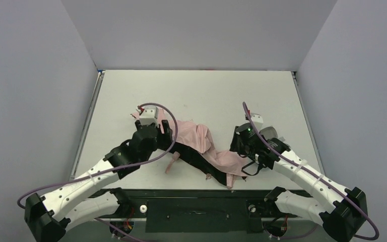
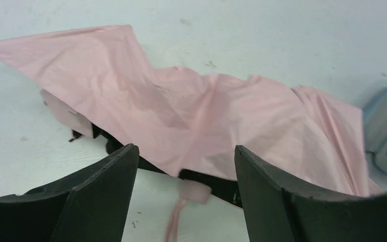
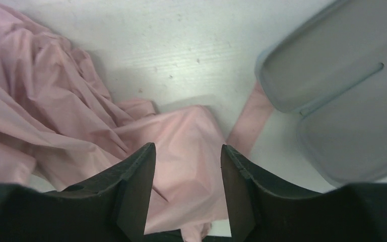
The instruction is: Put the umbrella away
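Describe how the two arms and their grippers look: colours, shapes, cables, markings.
The left arm and right arm have white rounded link shells between black joint housings. A purple cable runs along each, looping free near the wrist. A small green light glows on the right wrist. The left gripper and right gripper have matte black, wedge-shaped fingers tapering to blunt tips.

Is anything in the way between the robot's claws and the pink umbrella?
No, nothing visible stands between. The left gripper and the right gripper are both open right above the pink umbrella. The light blue case lies off to the side of the right gripper, not under it.
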You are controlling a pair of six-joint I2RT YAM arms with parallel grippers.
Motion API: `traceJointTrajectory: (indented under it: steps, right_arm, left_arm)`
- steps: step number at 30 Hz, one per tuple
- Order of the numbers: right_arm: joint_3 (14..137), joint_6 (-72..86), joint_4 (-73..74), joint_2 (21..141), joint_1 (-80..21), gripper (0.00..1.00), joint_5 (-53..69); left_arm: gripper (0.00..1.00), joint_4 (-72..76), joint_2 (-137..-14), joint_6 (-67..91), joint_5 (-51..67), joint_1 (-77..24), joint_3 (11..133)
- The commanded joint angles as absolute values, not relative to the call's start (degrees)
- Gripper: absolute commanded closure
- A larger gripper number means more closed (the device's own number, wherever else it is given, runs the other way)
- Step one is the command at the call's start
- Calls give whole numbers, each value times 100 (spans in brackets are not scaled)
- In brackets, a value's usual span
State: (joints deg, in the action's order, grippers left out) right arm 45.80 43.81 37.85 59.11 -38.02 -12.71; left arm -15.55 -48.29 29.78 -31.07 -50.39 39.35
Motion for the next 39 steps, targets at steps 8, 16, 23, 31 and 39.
traceJointTrajectory:
  steps: [8,16,23,31,39]
  right_arm:
    - [3591,5268,4548,5627,-4536,82,-1983]
    - [2895,5882,4306,5835,-5020,95,-1934]
    - [2676,6076,3565,6425,-5306,96,-1623]
    - [2810,6013,3092,7035,-5367,97,-1353]
    - [3097,5956,3070,7271,-5394,97,-1316]
  left_arm:
    - [40,-1584,-6749,2598,-2249,-2317,5346]
    - [55,-1054,-8584,2394,-1425,-1312,6174]
    - [55,-1002,-9887,2305,-1224,-1002,6885]
    - [57,-1157,-11010,2604,-1116,-801,7263]
    - [57,-1647,-11388,3083,-955,-795,7358]
